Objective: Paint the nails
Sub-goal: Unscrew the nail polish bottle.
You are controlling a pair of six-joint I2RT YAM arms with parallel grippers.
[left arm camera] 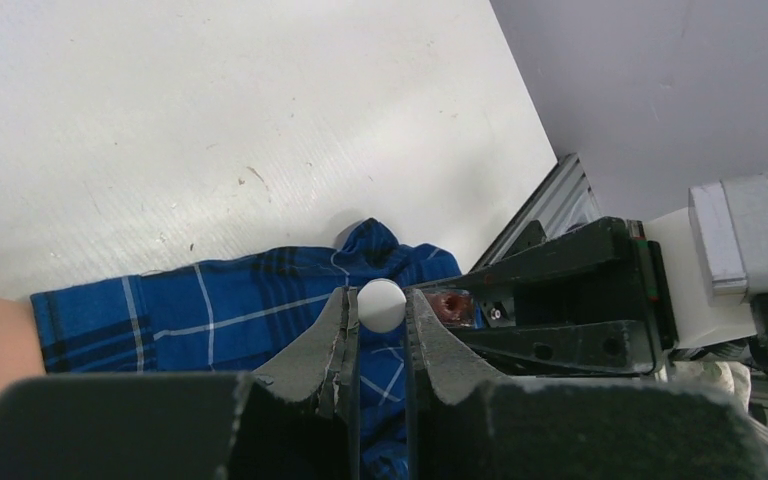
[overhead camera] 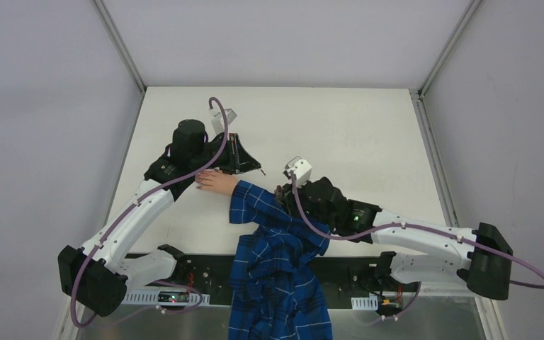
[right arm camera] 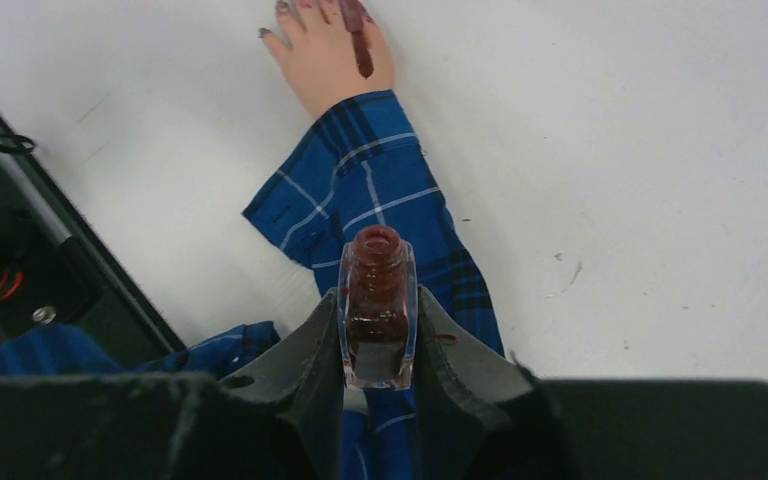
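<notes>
A pale hand (overhead camera: 216, 182) in a blue plaid sleeve (overhead camera: 255, 207) lies flat on the white table. Its dark reddish nails (right arm camera: 265, 33) show at the top edge of the right wrist view. My left gripper (left arm camera: 381, 300) is shut on a round white cap (left arm camera: 381, 307), just right of the hand (right arm camera: 325, 60). A dark red brush (right arm camera: 360, 45) is in the air to the right of the hand, not touching it. My right gripper (right arm camera: 377, 305) is shut on an open bottle (right arm camera: 377, 262) of dark red polish, held above the sleeve (right arm camera: 380, 180). The bottle's mouth (left arm camera: 450, 305) faces the left gripper.
The sleeve cloth (overhead camera: 276, 290) runs down over the black base rail (overhead camera: 205, 273) between the two arm bases. Grey walls and an aluminium frame (left arm camera: 560, 195) border the white table (overhead camera: 354, 142).
</notes>
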